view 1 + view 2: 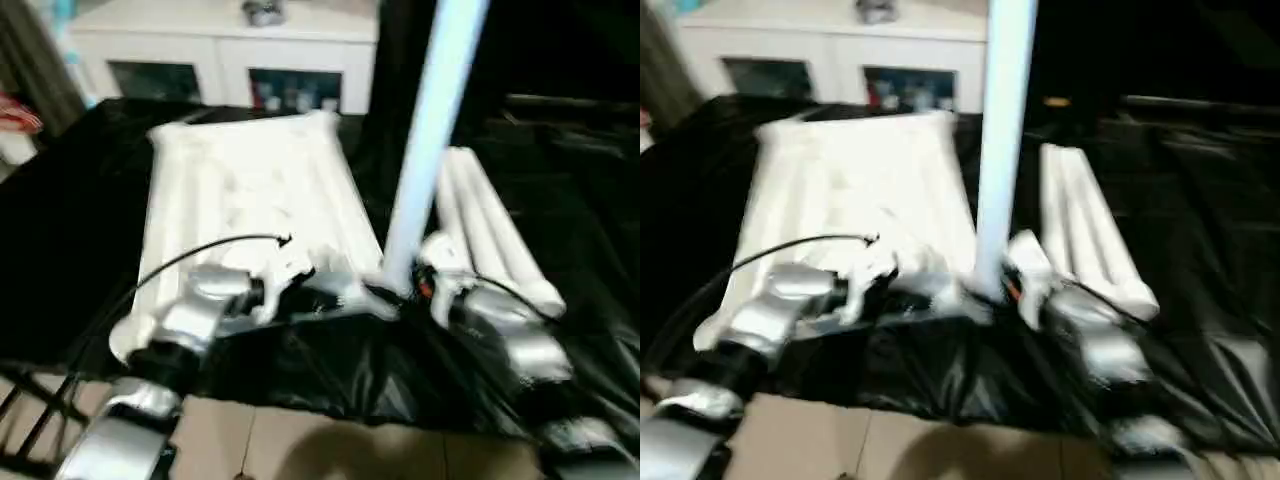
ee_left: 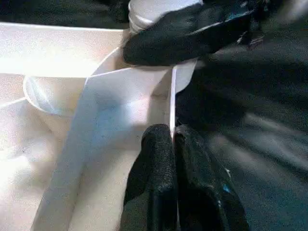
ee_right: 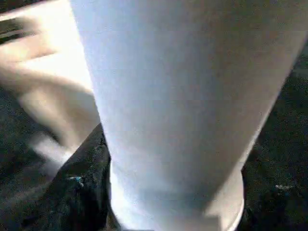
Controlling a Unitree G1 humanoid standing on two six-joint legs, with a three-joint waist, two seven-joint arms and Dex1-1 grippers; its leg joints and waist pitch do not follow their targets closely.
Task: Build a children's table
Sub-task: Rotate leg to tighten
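Silver forearms are reaching in from the near edge toward a white tabletop (image 1: 250, 200) that is lying ribbed side up on a black sheet (image 1: 80, 230).

Left gripper (image 2: 172, 137) is pinching the thin rim wall of the tabletop at its near right corner, its two black fingers (image 2: 156, 163) pressed together with just the plastic edge between them. A black cable (image 1: 200, 250) is arching over that wrist.

Right gripper (image 1: 405, 290) is sitting at the foot of an upright leg (image 1: 430, 130), a long white tube standing nearly vertical at that same corner and rising out of the top of the head views. In the right wrist view a black finger (image 3: 82, 192) is lying against the side of the tube near its base; whether the fingers are actually clamping it or just flanking it cannot be told from the blurred pictures.

Spare legs (image 1: 490, 230) are lying side by side on the sheet, just right of the tabletop. A white cabinet (image 1: 220, 50) with glass doors is standing behind the table.

No brand, label or readable writing is showing on any part.
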